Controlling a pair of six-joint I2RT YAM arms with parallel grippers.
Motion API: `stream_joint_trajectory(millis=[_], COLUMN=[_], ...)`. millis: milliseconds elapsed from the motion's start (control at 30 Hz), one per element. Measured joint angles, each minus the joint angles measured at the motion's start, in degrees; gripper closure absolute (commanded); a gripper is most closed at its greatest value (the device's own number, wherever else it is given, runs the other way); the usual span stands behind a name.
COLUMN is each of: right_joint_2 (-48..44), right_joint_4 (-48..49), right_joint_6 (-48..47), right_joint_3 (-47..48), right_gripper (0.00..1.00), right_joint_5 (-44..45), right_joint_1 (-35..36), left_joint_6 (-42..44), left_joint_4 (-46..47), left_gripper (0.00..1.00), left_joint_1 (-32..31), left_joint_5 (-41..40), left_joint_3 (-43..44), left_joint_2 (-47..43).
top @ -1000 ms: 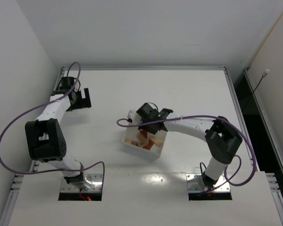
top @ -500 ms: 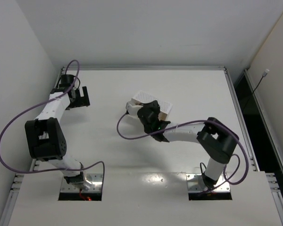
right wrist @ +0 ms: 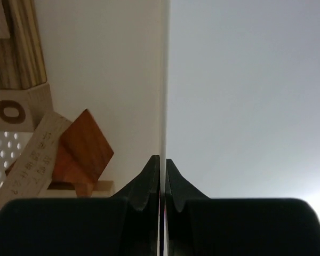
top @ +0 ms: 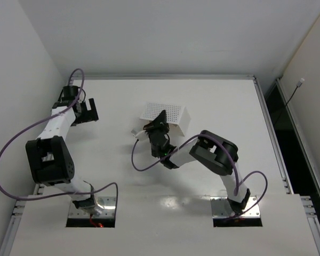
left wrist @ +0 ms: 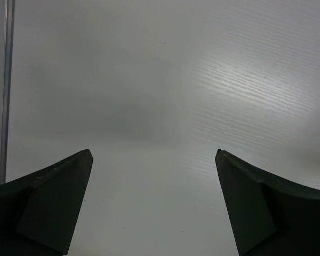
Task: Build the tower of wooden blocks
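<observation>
- Wood blocks (right wrist: 48, 154): piled inside the white perforated tray (right wrist: 112, 80), to the left of the right gripper's fingers in the wrist view. A reddish-brown wedge (right wrist: 85, 152) leans on a printed pale bar (right wrist: 29, 170). Above them is a cube (right wrist: 16, 109) marked with a ring, then a grained pale bar (right wrist: 24, 42) cut off by the frame edge.
- Tray (top: 168, 112): tipped up, with its dotted underside facing the overhead camera and hiding the blocks there.
- Right gripper (right wrist: 162, 160): the arm is folded back on itself, elbow high, with the wrist turned toward the tray (top: 160, 121). The fingers are pinched tight on the tray's thin wall, seen edge-on.
- Left gripper (left wrist: 154, 154): the arm reaches to the far left of the table (top: 229, 106), well apart from the tray (top: 90, 109). The fingers are spread wide and hold nothing, with bare table (left wrist: 160, 80) between them.
</observation>
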Motion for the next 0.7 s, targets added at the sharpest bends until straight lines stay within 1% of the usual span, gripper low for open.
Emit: stream_joint_trajectory(millis=[200,333,467,700], right_joint_2=[-0.13,-0.26,0.00,1.49], right_joint_4=[2.54,3.85,2.75,2.80], right_joint_6=[-5.79,-6.67,-7.37,-7.69], right_joint_3=[4.50,1.14,-3.15,-1.73], right_gripper=[1.00,1.00,1.00,1.00], right_joint_5=[-2.51,-4.52,-4.83,-5.27], right_joint_1=[0.57,1.05,1.68,1.73], left_joint_6=[-0.13,-0.15,-0.15,-0.13], left_joint_4=[0.22,0.17,0.24,0.85], left_gripper=[0.00,0.00,0.00,0.00], left_joint_1=[1.60,1.90,1.99,2.64], left_joint_5=[2.19,3.21,4.09,5.01], left_joint_3=[-0.72,-1.40,-1.42,-2.54], left_joint_2=[-0.24,-1.03,-1.84,-2.43])
